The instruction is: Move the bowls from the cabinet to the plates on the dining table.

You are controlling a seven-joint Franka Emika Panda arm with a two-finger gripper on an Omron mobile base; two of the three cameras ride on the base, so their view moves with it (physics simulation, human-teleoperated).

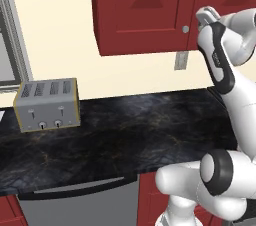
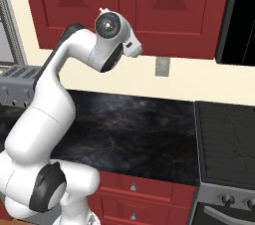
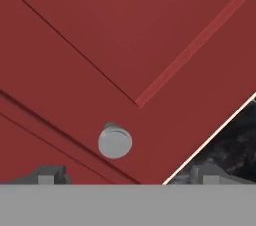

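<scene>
The jaws are standing wide open and holding nothing, their two tips (image 3: 127, 176) poking up at the bottom of the hand view with the knob (image 3: 115, 141) sitting between and just above them. In the left base view the hand (image 1: 207, 17) is hovering close in front of the cabinet (image 1: 145, 10), just beside another small silver knob (image 1: 185, 29) at the lower corner of the left door. The door is shut, so the bowls are hidden; presumably they are waiting inside, and neither the plates nor the dining table can be told from here.

Below the hand, the black tabletop (image 1: 125, 130) is carrying a toaster (image 1: 46, 104) near its left end, well apart from the arm.

The knob is the place to take hold: it is looking rigid, small and smooth, so the jaws will probably need to close squarely on its stem side or they may slip off. The door is likely stiff and hinged, swinging rather than sliding, so the pull should follow an arc. The bowls, one wood and one seemingly ceramic, are probably light but glossy; gripping over a rim seems safest.
</scene>
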